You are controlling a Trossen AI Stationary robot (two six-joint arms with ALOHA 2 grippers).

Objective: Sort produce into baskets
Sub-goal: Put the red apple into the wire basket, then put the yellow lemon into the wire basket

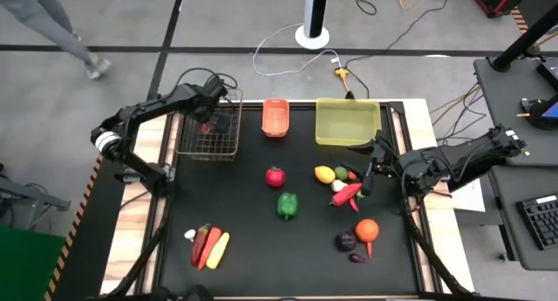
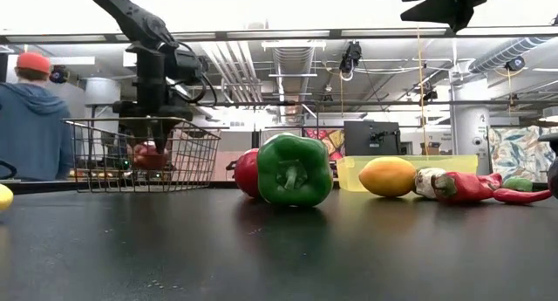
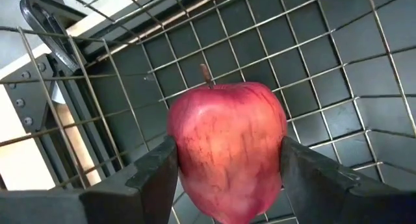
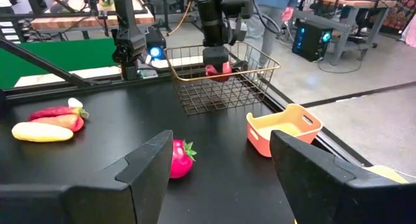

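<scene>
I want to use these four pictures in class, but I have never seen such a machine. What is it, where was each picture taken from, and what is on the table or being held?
It is a robot with two dark arms at a black table, sorting toy produce. One picture looks down from above, one looks level across the tabletop, and two come from cameras on the arms' wrists. The left tool holds a red apple inside the wire basket. The right tool is open and empty, by the chillies. An orange basket and a yellow bin stand along the far edge. A green pepper, a lemon, an orange and more lie loose.
</scene>
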